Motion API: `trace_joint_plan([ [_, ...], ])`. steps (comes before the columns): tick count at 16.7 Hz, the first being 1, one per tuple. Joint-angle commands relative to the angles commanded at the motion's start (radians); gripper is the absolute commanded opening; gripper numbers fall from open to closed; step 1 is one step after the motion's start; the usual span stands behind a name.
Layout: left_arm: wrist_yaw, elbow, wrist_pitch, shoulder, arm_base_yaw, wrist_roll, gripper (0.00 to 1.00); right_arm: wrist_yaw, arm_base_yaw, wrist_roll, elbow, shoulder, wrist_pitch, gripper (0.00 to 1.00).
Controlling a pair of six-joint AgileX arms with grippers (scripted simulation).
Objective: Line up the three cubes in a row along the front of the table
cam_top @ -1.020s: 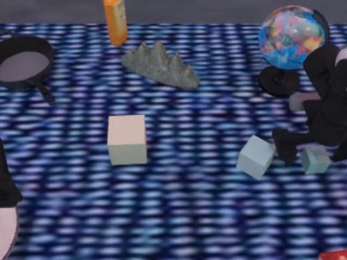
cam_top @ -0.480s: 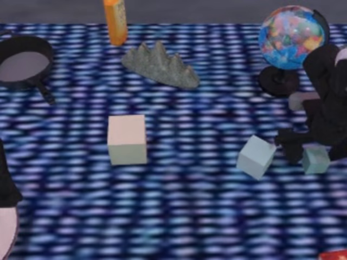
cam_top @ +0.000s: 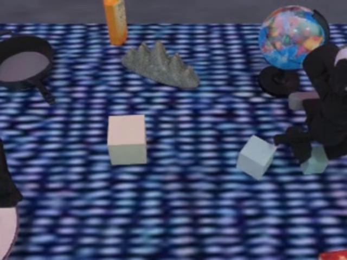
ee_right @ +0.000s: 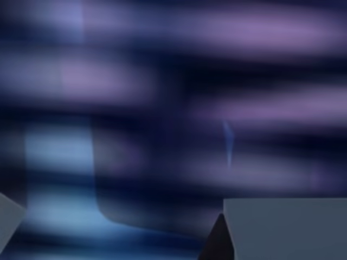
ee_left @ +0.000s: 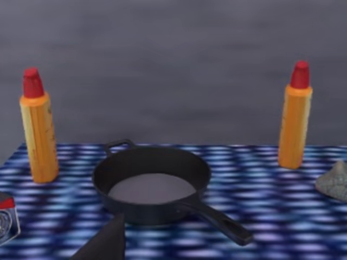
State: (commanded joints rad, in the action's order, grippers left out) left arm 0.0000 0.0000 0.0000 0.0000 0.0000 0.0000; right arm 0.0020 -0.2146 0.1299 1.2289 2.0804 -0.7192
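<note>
The large cream-pink cube (cam_top: 127, 139) rests left of the table's (cam_top: 184, 216) middle. Towards the right, the medium grey-lavender cube (cam_top: 256, 156) sits turned at an angle. The small teal-grey cube (cam_top: 317, 164) lies further right, partly hidden under my right gripper (cam_top: 316, 152). That gripper is low over it and open, with a dark finger on each side; I cannot tell whether they touch it. In the right wrist view a grey cube face (ee_right: 287, 230) sits beside one dark fingertip (ee_right: 218, 241). My left arm (cam_top: 5, 184) is parked at the left edge, one fingertip (ee_left: 105, 244) showing.
A black frying pan (cam_top: 24, 65) sits at the back left and an orange bottle (cam_top: 115, 21) at the back. The jagged grey rock (cam_top: 160, 66) lies behind the pink cube. A globe (cam_top: 291, 38) stands back right, close behind my right arm. Something red (cam_top: 333, 254) shows at the front right corner.
My right gripper has stayed over the small teal-grey cube, its fingers drawing nearer to it. None of the cubes has moved. The left arm is still.
</note>
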Motion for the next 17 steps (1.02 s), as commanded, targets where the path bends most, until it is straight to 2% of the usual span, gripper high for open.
trace_joint_plan([
  [6, 0.0, 0.0, 0.0, 0.0, 0.0, 0.0, 1.0, 0.005, 0.0, -0.003, 0.031, -0.047, -0.035, 0.0],
  [12, 0.0, 0.0, 0.0, 0.0, 0.0, 0.0, 1.0, 0.004, -0.005, -0.004, 0.143, -0.132, -0.246, 0.0],
  [17, 0.0, 0.0, 0.0, 0.0, 0.0, 0.0, 1.0, 0.004, -0.002, -0.004, 0.159, -0.147, -0.269, 0.0],
])
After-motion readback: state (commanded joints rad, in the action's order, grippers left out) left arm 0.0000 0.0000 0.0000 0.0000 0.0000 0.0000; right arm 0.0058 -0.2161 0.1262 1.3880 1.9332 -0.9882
